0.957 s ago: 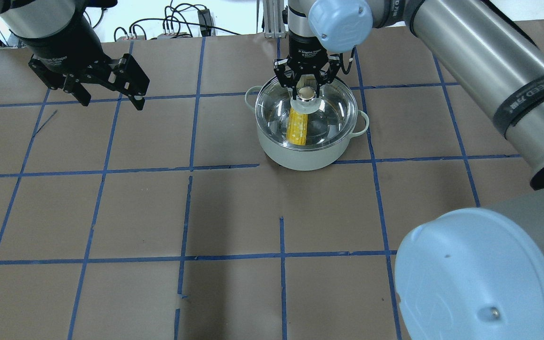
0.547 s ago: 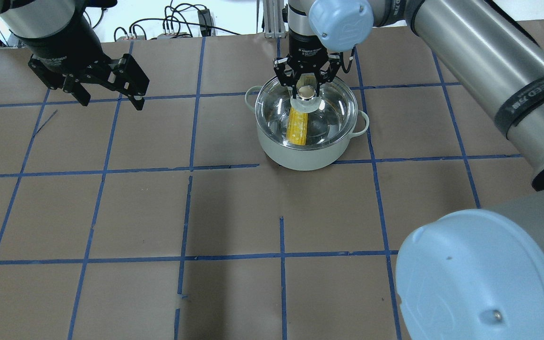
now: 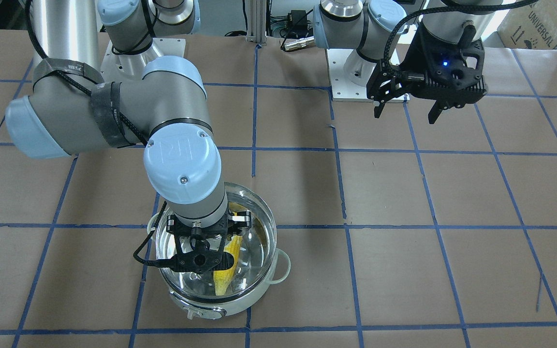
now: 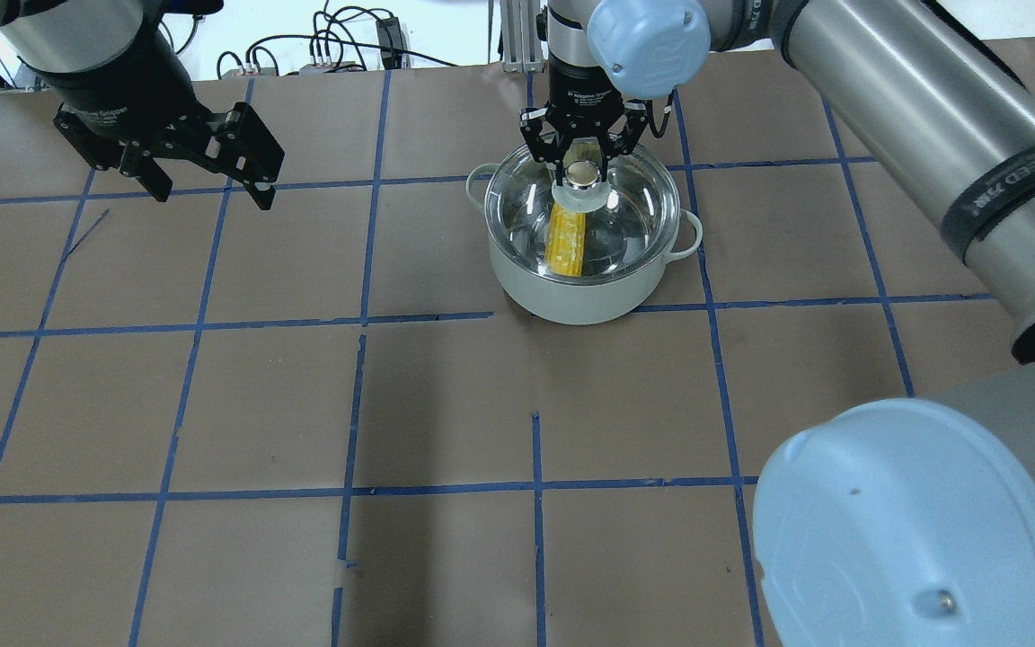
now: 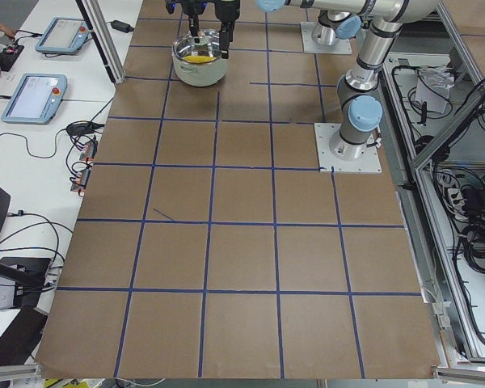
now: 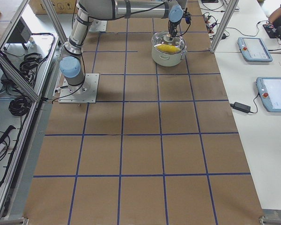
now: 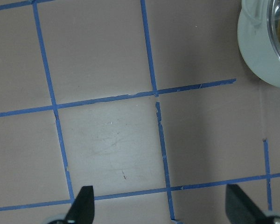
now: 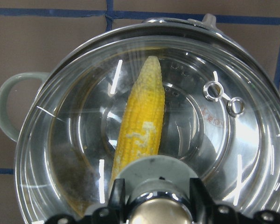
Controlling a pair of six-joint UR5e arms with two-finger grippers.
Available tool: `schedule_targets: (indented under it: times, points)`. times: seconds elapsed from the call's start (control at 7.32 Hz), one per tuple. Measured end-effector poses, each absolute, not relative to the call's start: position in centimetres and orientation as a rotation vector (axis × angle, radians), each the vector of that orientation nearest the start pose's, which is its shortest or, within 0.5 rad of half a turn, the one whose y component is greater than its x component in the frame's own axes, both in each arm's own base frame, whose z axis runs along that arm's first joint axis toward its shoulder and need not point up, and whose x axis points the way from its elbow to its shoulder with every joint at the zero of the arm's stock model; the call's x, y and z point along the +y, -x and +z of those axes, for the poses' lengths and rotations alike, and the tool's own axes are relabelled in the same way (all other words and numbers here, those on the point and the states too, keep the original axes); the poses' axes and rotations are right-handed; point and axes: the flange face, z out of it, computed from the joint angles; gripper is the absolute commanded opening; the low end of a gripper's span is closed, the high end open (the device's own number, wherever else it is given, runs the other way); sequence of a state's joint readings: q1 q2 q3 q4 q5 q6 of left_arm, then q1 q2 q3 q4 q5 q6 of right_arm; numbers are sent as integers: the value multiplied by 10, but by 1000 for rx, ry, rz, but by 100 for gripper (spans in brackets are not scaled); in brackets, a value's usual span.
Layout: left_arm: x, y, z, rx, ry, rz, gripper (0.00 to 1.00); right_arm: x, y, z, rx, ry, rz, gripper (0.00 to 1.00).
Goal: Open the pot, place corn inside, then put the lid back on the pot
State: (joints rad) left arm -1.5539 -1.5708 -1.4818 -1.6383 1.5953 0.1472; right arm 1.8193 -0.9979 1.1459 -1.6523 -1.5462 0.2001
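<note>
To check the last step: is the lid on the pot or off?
On. The lid covers the pot rim to rim, and the corn shows through its glass.

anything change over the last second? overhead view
Almost nothing. The right gripper and the lid, whose knob it grips, stayed practically in place in the overhead view. No grasp or release is visible. The pot, the corn inside it and the open left gripper stayed put.
</note>
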Motion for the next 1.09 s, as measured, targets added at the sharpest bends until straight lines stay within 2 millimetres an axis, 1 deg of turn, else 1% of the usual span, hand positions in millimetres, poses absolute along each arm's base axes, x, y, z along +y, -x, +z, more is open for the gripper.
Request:
schedule_targets:
  times: [0.68, 0.82, 0.96, 1.09]
  points:
    - [-494, 123, 525, 3108, -205, -30, 100, -658, -307, 354, 3128, 76, 98, 46]
    - [-494, 123, 525, 3108, -205, -30, 100, -658, -307, 354, 3129, 75, 98, 57]
    - [-494, 123, 525, 3108, -205, -30, 100, -658, -307, 354, 3129, 74, 94, 73]
    - [-494, 123, 525, 3108, -205, -30, 100, -659, -307, 355, 3130, 74, 79, 76]
